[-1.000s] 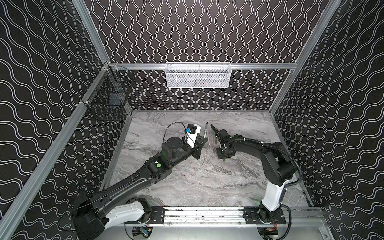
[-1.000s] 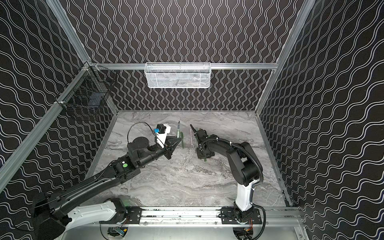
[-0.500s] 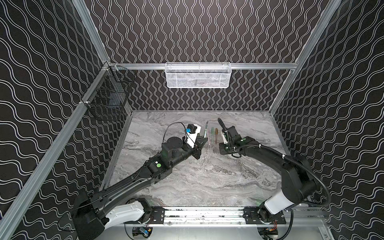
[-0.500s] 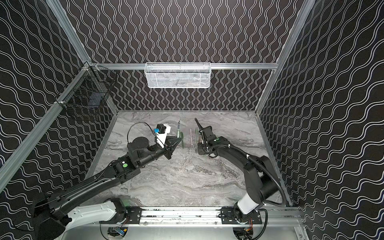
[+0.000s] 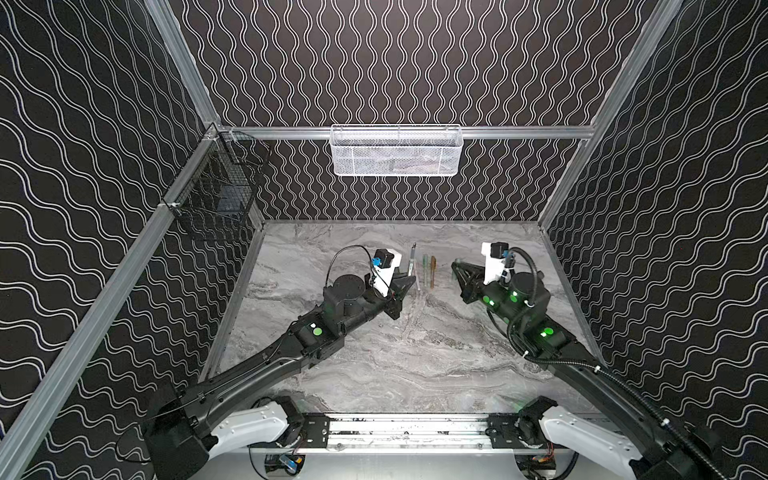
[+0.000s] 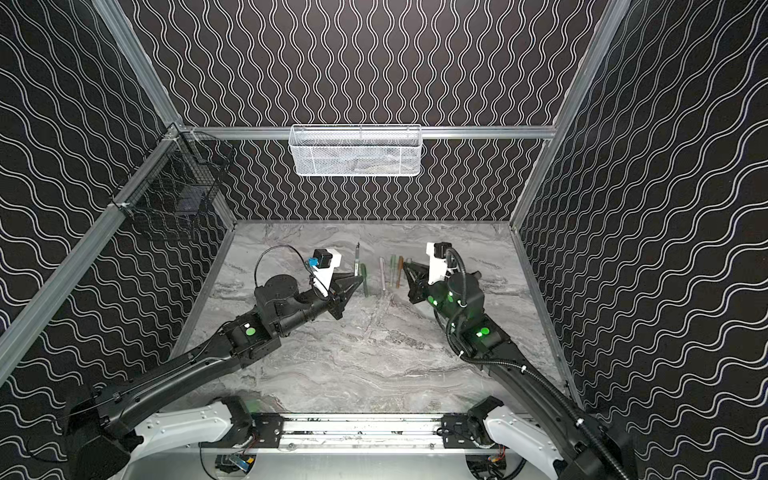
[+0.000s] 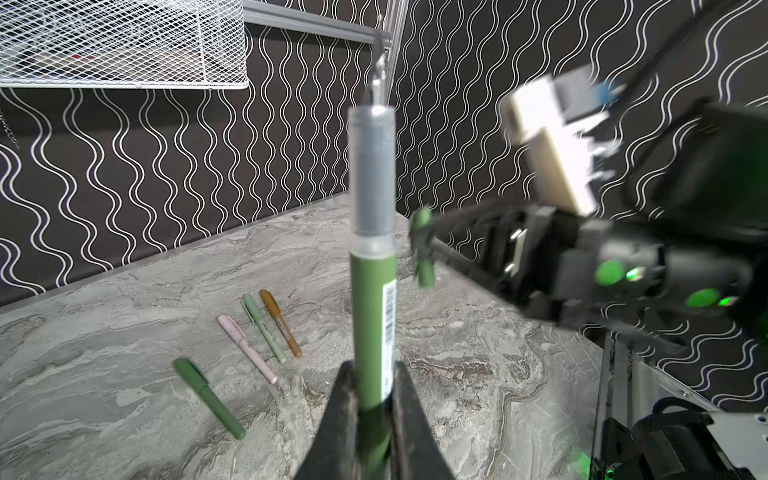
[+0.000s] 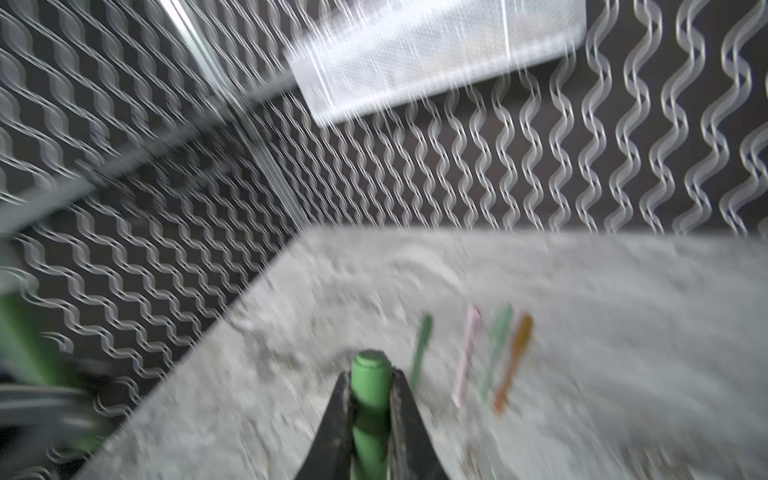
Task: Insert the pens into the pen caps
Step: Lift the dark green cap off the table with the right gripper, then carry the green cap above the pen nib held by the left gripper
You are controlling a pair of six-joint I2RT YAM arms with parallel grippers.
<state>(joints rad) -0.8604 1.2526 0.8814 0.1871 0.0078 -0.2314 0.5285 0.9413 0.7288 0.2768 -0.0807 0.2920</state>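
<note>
Clamping the dark green pen (image 7: 372,291) upright with tip bared for capping, the left pincer (image 7: 374,372) presents it; the right pincer (image 8: 371,374) pinches the matching cap (image 8: 370,363) alongside, not touching; four capped pens (image 7: 264,330) lie below.

white mesh basket (image 5: 395,151) and black wire basket (image 5: 216,189) hang above the marble table (image 5: 395,365).

Lab test cell: aluminium frame (image 5: 519,132), wavy-patterned walls (image 5: 415,62)

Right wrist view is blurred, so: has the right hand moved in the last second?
Yes. The right hand has risen, from low over the table to well above it.
</note>
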